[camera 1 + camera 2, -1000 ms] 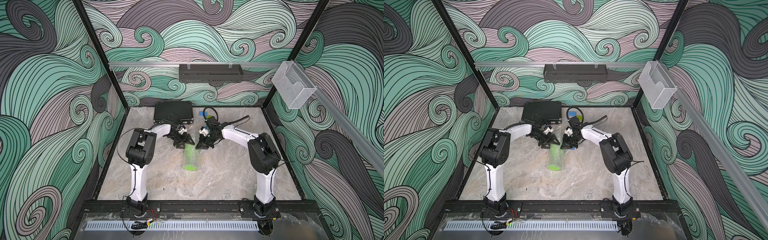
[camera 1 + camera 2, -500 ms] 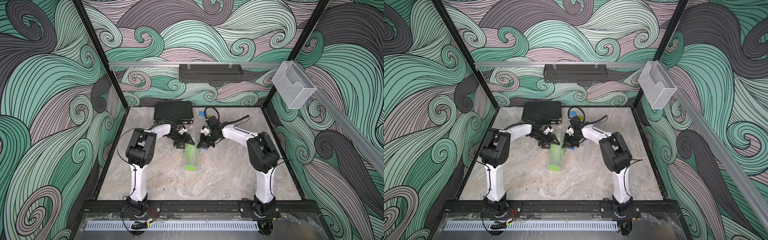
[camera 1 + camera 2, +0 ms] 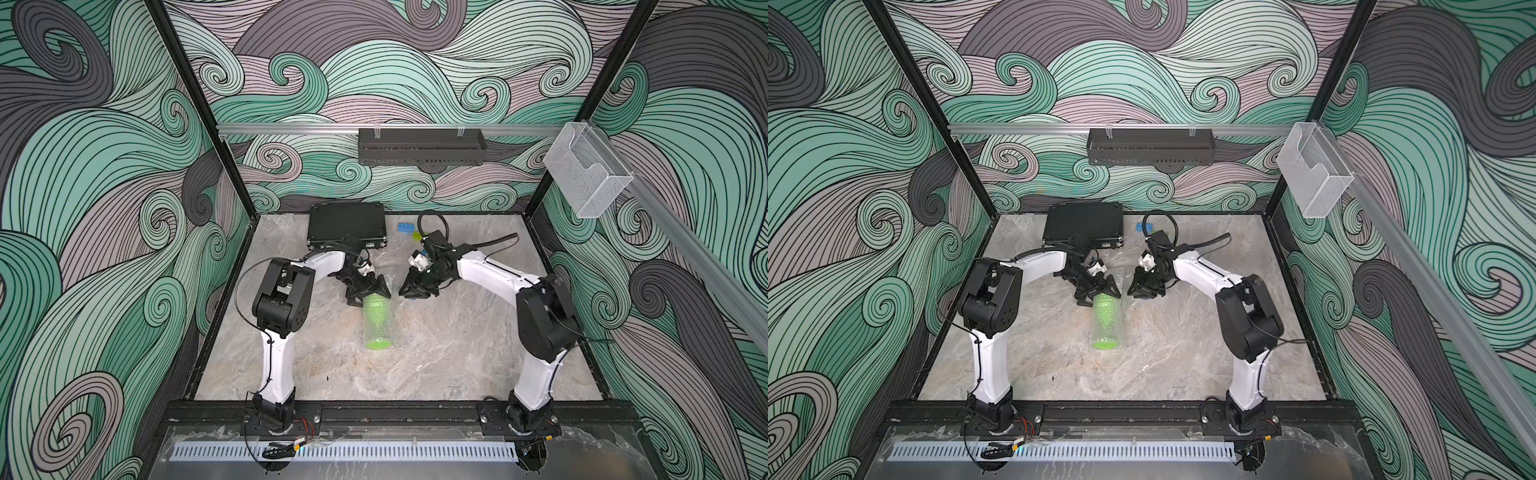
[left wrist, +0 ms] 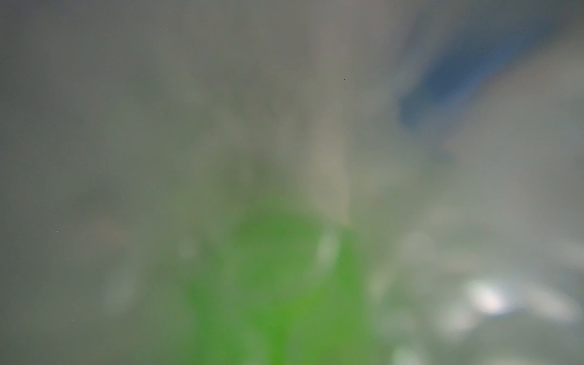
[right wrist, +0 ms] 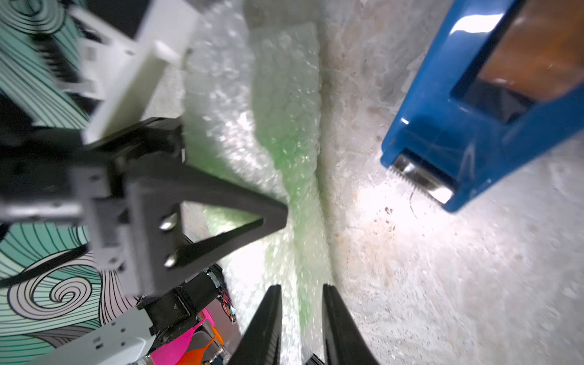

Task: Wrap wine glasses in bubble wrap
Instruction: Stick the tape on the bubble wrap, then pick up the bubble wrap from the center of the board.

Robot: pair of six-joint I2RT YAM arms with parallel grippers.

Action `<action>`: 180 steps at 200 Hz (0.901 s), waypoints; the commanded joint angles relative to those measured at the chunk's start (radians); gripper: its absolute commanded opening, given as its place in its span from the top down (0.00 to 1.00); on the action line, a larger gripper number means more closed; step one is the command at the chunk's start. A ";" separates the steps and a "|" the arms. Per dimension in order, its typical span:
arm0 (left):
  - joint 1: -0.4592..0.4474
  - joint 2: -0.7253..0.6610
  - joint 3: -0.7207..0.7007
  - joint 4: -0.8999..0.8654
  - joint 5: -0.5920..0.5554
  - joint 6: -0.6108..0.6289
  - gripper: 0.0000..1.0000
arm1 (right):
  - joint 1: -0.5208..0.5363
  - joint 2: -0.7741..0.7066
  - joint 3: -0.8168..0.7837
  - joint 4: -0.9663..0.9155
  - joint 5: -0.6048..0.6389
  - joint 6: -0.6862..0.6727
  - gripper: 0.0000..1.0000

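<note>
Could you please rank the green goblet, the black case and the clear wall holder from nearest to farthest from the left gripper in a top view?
1. Green goblet, at the left gripper's tips.
2. Black case, farther back.
3. Clear wall holder, high on the right side.

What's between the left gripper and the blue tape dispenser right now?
Out from the left gripper: the bubble wrap around the green goblet, then a strip of bare table up to the tape dispenser. The right wrist view shows it.
</note>
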 commanded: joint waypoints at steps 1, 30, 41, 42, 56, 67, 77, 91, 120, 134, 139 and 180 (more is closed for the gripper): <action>0.025 -0.099 0.003 -0.061 -0.065 0.022 0.06 | 0.001 -0.086 -0.046 -0.005 0.010 0.008 0.63; 0.054 -0.147 -0.022 -0.051 -0.074 0.025 0.06 | 0.071 -0.116 -0.068 0.022 0.033 0.031 0.41; 0.060 -0.156 -0.025 -0.047 -0.071 0.031 0.06 | 0.098 -0.093 -0.060 0.017 0.026 0.039 0.38; 0.061 -0.156 -0.026 -0.047 -0.071 0.032 0.06 | 0.099 -0.091 -0.059 0.017 0.025 0.040 0.37; 0.071 -0.166 -0.030 -0.044 -0.072 0.037 0.05 | 0.141 -0.064 -0.053 0.035 0.001 0.051 0.30; 0.078 -0.165 -0.039 -0.040 -0.071 0.031 0.05 | 0.182 -0.051 -0.044 0.031 0.012 0.031 0.23; 0.085 -0.164 -0.050 -0.031 -0.071 0.028 0.05 | 0.213 -0.030 -0.021 -0.003 0.031 -0.006 0.19; 0.096 -0.165 -0.062 -0.019 -0.069 0.026 0.05 | 0.228 0.007 -0.004 -0.029 0.051 -0.013 0.19; 0.112 -0.142 -0.065 -0.010 -0.048 0.011 0.07 | 0.259 0.082 0.024 -0.003 0.053 0.004 0.20; 0.120 -0.151 -0.065 -0.010 -0.045 0.011 0.08 | 0.271 0.123 0.053 -0.012 0.038 -0.001 0.19; 0.123 -0.155 -0.067 -0.010 -0.045 0.015 0.08 | 0.275 0.132 0.058 -0.004 0.027 0.003 0.19; 0.146 -0.155 -0.112 0.023 -0.037 -0.004 0.09 | 0.280 0.173 0.086 0.013 -0.001 -0.001 0.19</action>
